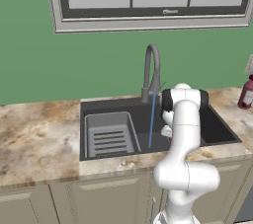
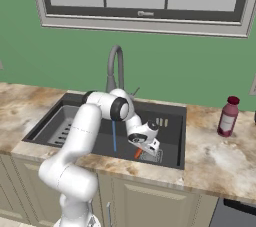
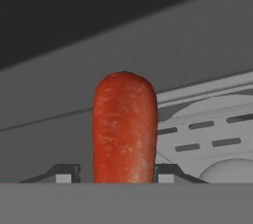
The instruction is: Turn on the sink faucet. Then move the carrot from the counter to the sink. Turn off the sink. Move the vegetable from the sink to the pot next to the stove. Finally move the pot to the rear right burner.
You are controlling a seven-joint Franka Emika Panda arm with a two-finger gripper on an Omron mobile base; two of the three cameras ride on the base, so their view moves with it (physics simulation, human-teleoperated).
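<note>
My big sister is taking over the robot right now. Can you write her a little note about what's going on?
Gripper: low inside the sink, jaws on either side of the carrot; can't tell if they grip or have let go.
Sink faucet: on, water stream running.
Done: water on, carrot brought into the basin.
Left: release the carrot, water off, carrot to pot, pot to rear right burner.

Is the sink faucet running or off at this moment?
Running. A thin blue stream falls from the sink faucet spout into the sink basin, seen in both base views.
</note>
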